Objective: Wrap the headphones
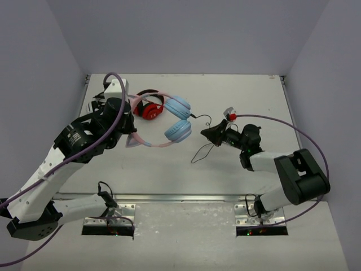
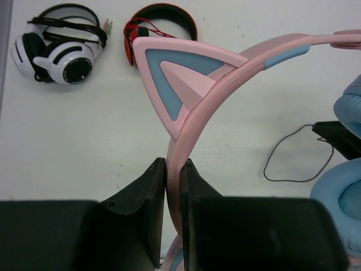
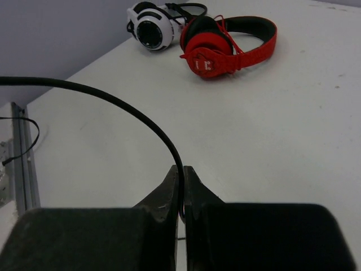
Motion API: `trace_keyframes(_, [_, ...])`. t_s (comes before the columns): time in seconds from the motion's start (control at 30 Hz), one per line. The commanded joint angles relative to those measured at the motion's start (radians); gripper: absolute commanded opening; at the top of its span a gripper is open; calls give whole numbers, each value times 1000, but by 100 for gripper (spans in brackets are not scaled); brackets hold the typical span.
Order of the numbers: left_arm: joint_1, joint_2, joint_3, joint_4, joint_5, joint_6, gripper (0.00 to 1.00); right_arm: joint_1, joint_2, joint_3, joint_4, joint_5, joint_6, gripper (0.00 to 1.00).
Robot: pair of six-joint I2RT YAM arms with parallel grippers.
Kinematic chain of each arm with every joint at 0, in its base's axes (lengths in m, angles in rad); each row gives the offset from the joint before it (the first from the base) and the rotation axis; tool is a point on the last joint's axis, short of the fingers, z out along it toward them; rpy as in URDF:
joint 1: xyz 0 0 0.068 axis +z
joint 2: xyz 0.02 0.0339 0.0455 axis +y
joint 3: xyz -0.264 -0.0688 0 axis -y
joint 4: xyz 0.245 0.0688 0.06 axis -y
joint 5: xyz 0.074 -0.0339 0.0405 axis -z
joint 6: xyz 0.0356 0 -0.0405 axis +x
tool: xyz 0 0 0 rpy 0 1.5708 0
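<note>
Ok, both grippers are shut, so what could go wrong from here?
The thin cable is pinched only at the tip of the right gripper and may slip out when pulled. The left gripper pinches just the narrow headband, so the headphones could swivel. The red headphones lie close by and might snag.

Left arm reaches toward bench's far-left; left gripper (image 2: 174,165) pinches headphones (image 1: 177,129) band (image 2: 225,79). Right arm folded, wrist seemingly low mid-bench; right gripper (image 3: 181,172) closed on their cable (image 3: 141,120).
</note>
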Motion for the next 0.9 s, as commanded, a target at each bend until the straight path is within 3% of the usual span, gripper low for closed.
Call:
trace_keyframes(0.0, [-2,-27,-61,195,-156,57,0,4,-160,-61,20,91,-8,1])
trace_keyframes(0.07, [-2,-8,-127,223,-254,90,0,6,-289,-84,-188,277,-47,1])
trace_keyframes(0.1, [-2,3,-197,257,-272,123,0,4,-430,-87,-271,334,-102,1])
trace_keyframes(0.17, [-2,42,-254,274,-294,136,0,4,-564,-77,-476,449,-148,1])
trace_keyframes(0.2, [-2,67,-308,310,-276,166,0,6,-674,-52,-537,470,-191,1])
trace_keyframes(0.3, [-3,105,-366,384,-114,243,0,6,-808,38,-713,446,-278,1])
trace_keyframes(0.33, [-3,110,-397,407,-4,260,0,6,-822,69,-787,415,-297,1])
trace_keyframes(0.37, [-5,115,-415,448,142,295,0,4,-824,128,-853,349,-320,1])
trace_keyframes(0.4, [-5,115,-416,470,143,311,0,4,-824,156,-853,318,-325,1])
trace_keyframes(0.43, [-11,115,-426,489,295,323,0,6,-802,182,-900,289,-328,1])
trace_keyframes(0.53, [-37,119,-437,535,509,366,0,9,-723,268,-976,195,-323,1])
trace_keyframes(0.7, [-118,136,-425,521,588,388,0,120,-591,387,-1079,211,-372,1])
trace_keyframes(0.87, [-129,142,-405,518,591,388,0,274,-462,439,-1110,385,-449,1])
